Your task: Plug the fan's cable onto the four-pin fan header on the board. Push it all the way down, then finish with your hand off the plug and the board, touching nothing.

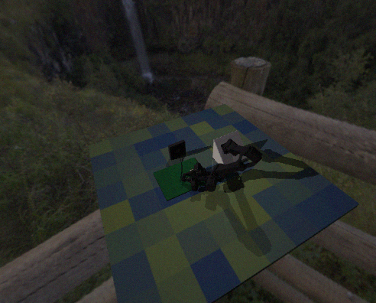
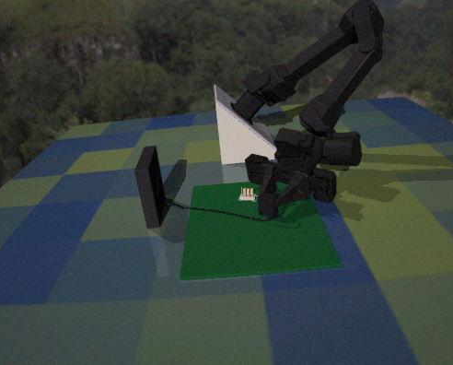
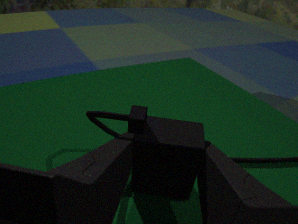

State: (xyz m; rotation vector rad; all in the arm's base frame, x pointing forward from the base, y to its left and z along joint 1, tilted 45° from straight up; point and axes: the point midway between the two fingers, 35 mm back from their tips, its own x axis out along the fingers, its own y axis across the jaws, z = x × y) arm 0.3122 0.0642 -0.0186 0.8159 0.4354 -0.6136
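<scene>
- The gripper grips the plug over the board, near the header.
- I'd centre the plug above those pins, keep it square, and leave the cable slack before pressing.

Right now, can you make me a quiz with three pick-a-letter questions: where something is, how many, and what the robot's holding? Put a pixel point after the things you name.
1. Where is the square black fan (image 1: 176, 150) (image 2: 149, 186)?
A) On the green board
B) Beside the green board

2. How many pins has the white header (image 2: 248, 197)?
A) Two
B) Four

3. The black end effector (image 1: 183, 178) (image 2: 268, 205) (image 3: 167, 144) is:
A) shut on the black plug (image 3: 167, 167)
B) empty

1 B: it stands off the edge.
2 B: four golden pins stick up.
3 A: fingers grip both sides.
</scene>
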